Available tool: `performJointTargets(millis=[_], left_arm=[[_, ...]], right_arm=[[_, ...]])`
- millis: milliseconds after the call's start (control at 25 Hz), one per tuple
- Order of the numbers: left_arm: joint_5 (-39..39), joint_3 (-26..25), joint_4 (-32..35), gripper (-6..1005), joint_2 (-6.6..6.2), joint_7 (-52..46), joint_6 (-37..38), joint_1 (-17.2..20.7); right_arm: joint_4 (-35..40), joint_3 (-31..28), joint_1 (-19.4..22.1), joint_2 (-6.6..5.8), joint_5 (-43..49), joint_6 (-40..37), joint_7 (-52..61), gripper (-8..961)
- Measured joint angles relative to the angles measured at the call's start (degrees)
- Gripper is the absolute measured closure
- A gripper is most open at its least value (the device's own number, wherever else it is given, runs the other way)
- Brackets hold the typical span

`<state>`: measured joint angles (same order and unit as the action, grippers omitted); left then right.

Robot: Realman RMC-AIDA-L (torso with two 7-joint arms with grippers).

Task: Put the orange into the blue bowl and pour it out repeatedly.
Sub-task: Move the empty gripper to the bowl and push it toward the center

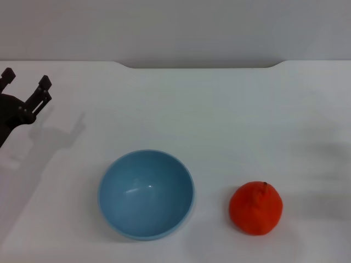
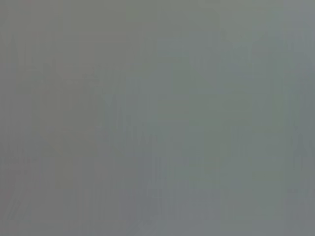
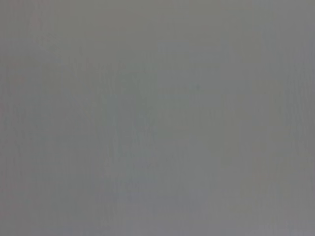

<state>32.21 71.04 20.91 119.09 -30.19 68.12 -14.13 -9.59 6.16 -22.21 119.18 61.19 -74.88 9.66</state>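
Note:
The blue bowl [image 1: 146, 195] stands upright and empty on the white table, near the front, a little left of centre. The orange [image 1: 255, 209] sits on the table to the bowl's right, a short gap apart, with its dark stem nub up. My left gripper [image 1: 26, 82] is at the far left edge of the head view, above the table and well away from the bowl, with its black fingers spread open and nothing between them. My right gripper is out of view. Both wrist views show only plain grey.
The white table [image 1: 219, 120] ends at a back edge with a shallow notch [image 1: 197, 66] against a grey wall. A faint shadow lies on the table at the right side.

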Motion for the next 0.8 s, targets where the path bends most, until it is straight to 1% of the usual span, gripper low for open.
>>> performJointTargets(millis=[600,680,800], left_arm=[[-0.22,1.39,0.27,197,0.00,-0.36,0.20,-0.26],[-0.32,1.28,0.98,197,-0.01,-3.35,0.26,-0.83],[-0.13,1.23,3.22,197,-0.36,-9.02,-0.21,-2.50]], right_arm=[[0.23,-0.54,-0.57,-0.15,0.00,1.07,0.34,445],[0.26,-0.56,-0.75,-0.19,0.00,1.07,0.35,446],[0.33,-0.56,-0.89,-0.19,-0.01,1.07,0.37,448]])
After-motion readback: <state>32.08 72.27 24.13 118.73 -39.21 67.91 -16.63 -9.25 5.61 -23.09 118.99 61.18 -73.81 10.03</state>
